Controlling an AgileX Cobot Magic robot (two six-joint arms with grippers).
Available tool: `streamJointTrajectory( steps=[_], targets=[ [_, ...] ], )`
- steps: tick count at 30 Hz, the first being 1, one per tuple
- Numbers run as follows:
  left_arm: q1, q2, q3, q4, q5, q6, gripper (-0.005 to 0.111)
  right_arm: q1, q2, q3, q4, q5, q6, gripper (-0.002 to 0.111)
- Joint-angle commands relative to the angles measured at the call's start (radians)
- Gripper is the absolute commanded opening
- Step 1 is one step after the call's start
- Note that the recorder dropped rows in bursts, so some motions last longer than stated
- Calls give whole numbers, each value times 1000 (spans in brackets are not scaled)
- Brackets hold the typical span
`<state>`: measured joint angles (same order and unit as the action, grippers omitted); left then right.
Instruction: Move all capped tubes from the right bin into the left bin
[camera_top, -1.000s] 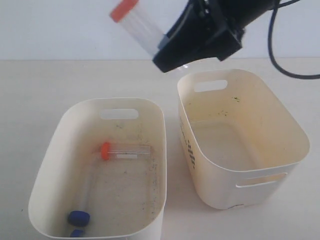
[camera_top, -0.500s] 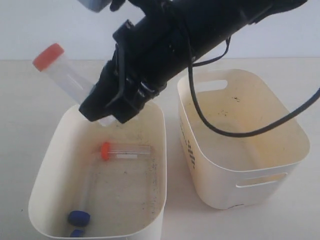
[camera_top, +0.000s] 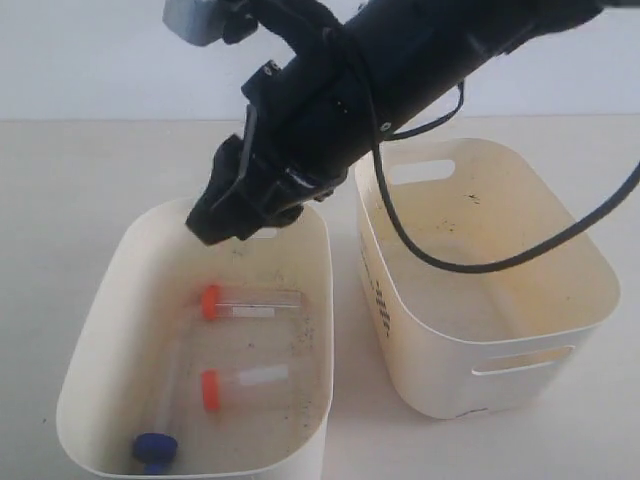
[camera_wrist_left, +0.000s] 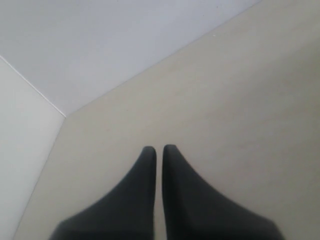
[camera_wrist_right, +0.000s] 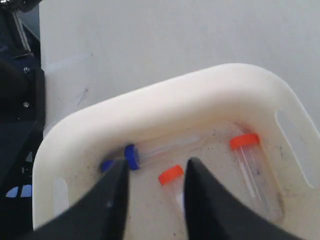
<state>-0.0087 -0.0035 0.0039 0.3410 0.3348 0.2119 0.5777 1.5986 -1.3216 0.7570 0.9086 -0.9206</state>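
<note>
The right arm (camera_top: 400, 60) reaches in from 2 o'clock of the exterior view. Its right claw (camera_top: 222, 222) hangs over the far rim of the left bin (camera_top: 100, 350), at that bin's 12 o'clock. In the right wrist view the claw's two black fingers (camera_wrist_right: 112, 200) stand apart with nothing between them. The speckled floor of the bin shows through the gap, so this claw is open and empty.

Four capped tubes (camera_wrist_right: 171, 175) lie on the floor of the left bin, which stands at 7 o'clock in the exterior view.
- The far orange-capped tube (camera_top: 255, 300) lies crosswise just past the middle of the floor, with its cap toward 9 o'clock.
- The near orange-capped tube (camera_top: 240, 382) lies roughly parallel to it on the 6 o'clock side. Its cap also points toward 9 o'clock, and it is apart from the first.
- The two blue-capped tubes have their caps in the 7 o'clock corner. Their clear bodies are hard to make out against the wall.

The right bin (camera_top: 430, 370) stands at 4 o'clock, just beside the left bin, with a narrow strip of tabletop (camera_top: 345, 400) between them. A black cable (camera_top: 455, 267) loops from the arm across it.

The left claw (camera_wrist_left: 159, 150) shows only in the left wrist view. Its two dark fingers are closed to a thin slit with nothing in it, over bare tabletop.
</note>
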Motion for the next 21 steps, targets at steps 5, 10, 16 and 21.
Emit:
streamJointTrajectory(
  steps=[5, 10, 16, 21],
  targets=[
    [-1, 4, -4, -3, -5, -1, 4, 1, -208, -28, -114, 34, 44, 0],
    [-1, 4, -4, -3, -5, -1, 4, 1, -214, -28, -112, 34, 44, 0],
    [-1, 4, -4, -3, -5, -1, 4, 1, -213, -28, -138, 39, 25, 0],
    [-1, 4, -4, -3, -5, -1, 4, 1, -229, -28, -141, 1, 28, 0]
  ],
)
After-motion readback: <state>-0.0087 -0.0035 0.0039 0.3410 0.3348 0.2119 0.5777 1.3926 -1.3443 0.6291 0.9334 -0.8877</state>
